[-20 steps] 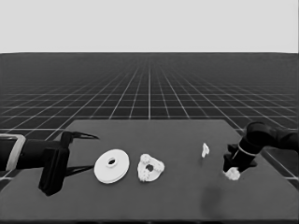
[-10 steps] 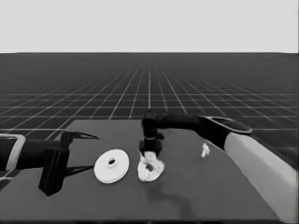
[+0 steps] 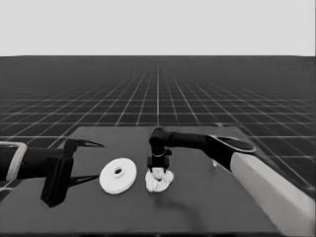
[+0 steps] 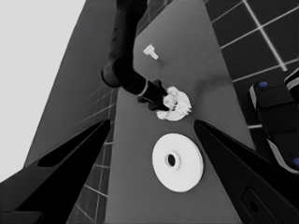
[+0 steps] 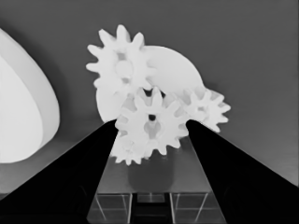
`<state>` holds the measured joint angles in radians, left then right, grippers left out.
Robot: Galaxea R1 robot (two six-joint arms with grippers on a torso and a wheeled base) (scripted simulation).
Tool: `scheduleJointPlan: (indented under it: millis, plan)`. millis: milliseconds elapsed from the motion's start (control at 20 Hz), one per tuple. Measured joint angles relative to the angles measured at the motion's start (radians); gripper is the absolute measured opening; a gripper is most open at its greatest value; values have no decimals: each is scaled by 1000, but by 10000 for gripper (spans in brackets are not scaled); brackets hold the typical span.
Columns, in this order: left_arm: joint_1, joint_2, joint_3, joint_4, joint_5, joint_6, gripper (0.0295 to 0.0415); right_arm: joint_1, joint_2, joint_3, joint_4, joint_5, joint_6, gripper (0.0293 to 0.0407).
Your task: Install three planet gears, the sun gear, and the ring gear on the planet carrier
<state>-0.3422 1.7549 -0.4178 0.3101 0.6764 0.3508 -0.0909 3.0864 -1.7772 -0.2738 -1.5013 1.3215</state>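
The smaller round part (image 3: pixel 168 186) lies mid-table with three planet gears on it: one (image 5: pixel 122 65), another (image 5: pixel 205 107) and a third (image 5: pixel 127 151) half hidden. My right gripper (image 3: pixel 158 172) stands straight above it, shut on the sun gear (image 5: pixel 152 116), which sits in the middle among the other three. The larger round part (image 3: pixel 118 175) lies flat just left of them, nothing on it. My left gripper (image 3: pixel 100 160) waits open at the table's left end, beside the larger round part and apart from it.
A thin white piece (image 4: pixel 150 51) lies beyond the right arm, toward the table's right end. Dark machinery with blue lights (image 4: pixel 275 116) stands past the table's edge. The right arm's pale forearm (image 3: pixel 266 187) crosses the lower right.
The right arm swung from the table's right end to the smaller round part, carrying a gear, and has come down over the gears there. The left arm stayed put.
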Motion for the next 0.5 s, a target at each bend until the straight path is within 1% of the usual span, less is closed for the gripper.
scheduleJointPlan:
  millis: [500]
  plan:
    - [0,0,0,0,0,0,385,-9,0,-1,-1,1,68,309]
